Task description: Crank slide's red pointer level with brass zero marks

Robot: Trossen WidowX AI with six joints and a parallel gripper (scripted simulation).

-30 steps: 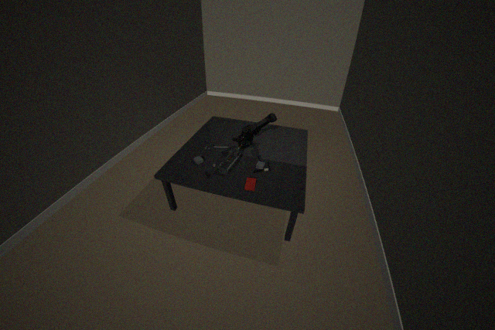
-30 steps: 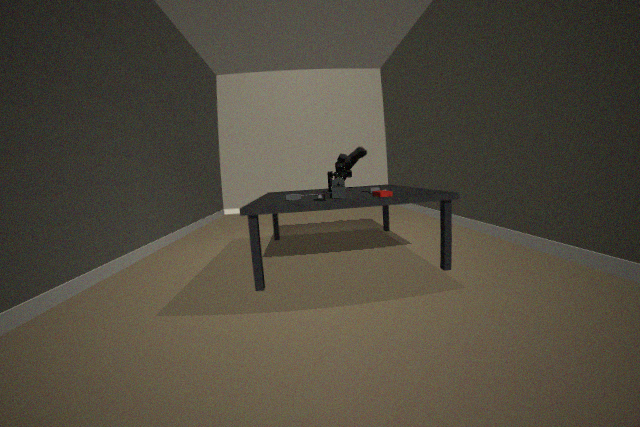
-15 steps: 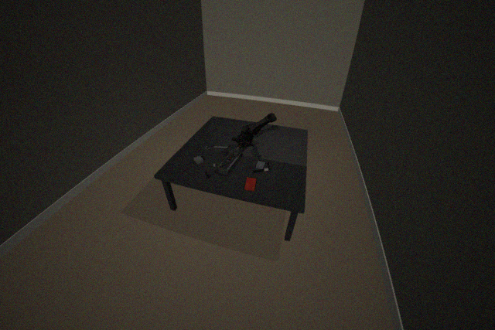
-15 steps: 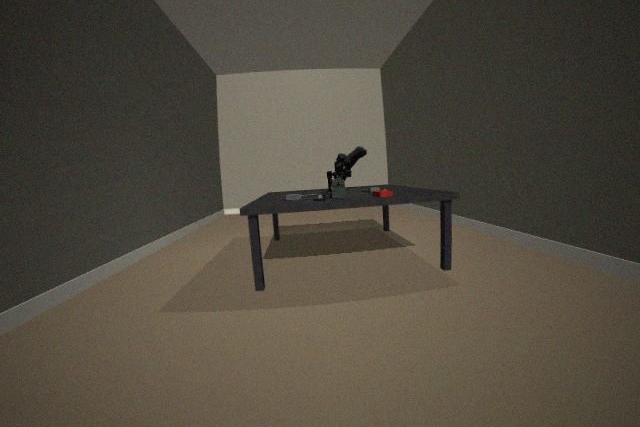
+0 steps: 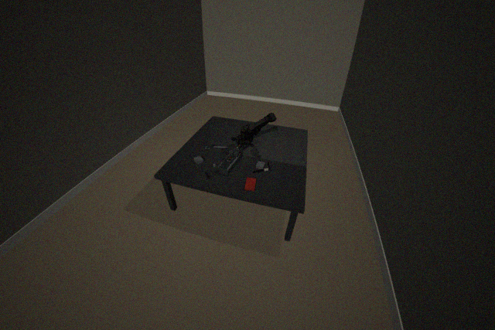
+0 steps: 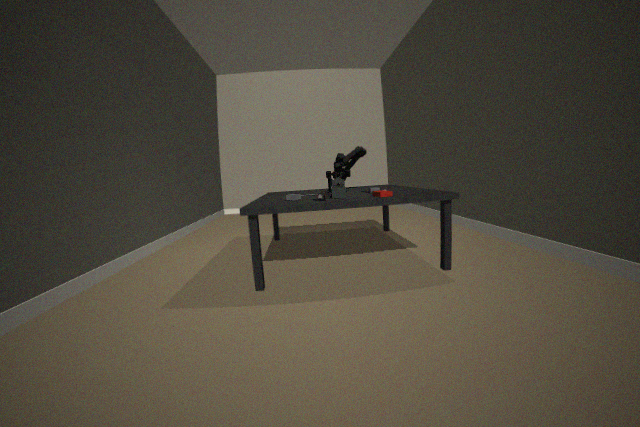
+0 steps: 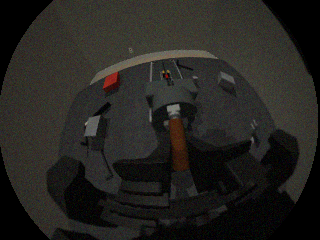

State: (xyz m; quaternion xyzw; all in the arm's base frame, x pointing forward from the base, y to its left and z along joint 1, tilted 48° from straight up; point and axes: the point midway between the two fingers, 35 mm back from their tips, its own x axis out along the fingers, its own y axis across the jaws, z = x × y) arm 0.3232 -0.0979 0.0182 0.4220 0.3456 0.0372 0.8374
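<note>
The crank machine's grey housing (image 7: 171, 93) (image 6: 338, 188) stands on the dark table, with its slide rails running away behind it in the wrist view. The crank's orange handle (image 7: 178, 140) points toward the wrist camera. My gripper (image 7: 174, 134) is shut on this handle, one black finger on each side. The red pointer (image 7: 167, 76) is a tiny spot beyond the housing, very close to the small yellow brass marks. It looks slightly nearer the housing than they are, but exact level cannot be told. In the top and exterior views the fingers are too small and dark to make out.
A red block (image 5: 250, 184) (image 6: 382, 193) (image 7: 112, 82) lies near the table edge. One grey box (image 5: 261, 165) (image 7: 93, 126) lies on the red block's side of the machine, beside a black bar (image 7: 102, 109). Another grey box (image 5: 198, 159) (image 6: 293, 197) (image 7: 226, 80) lies on the other side.
</note>
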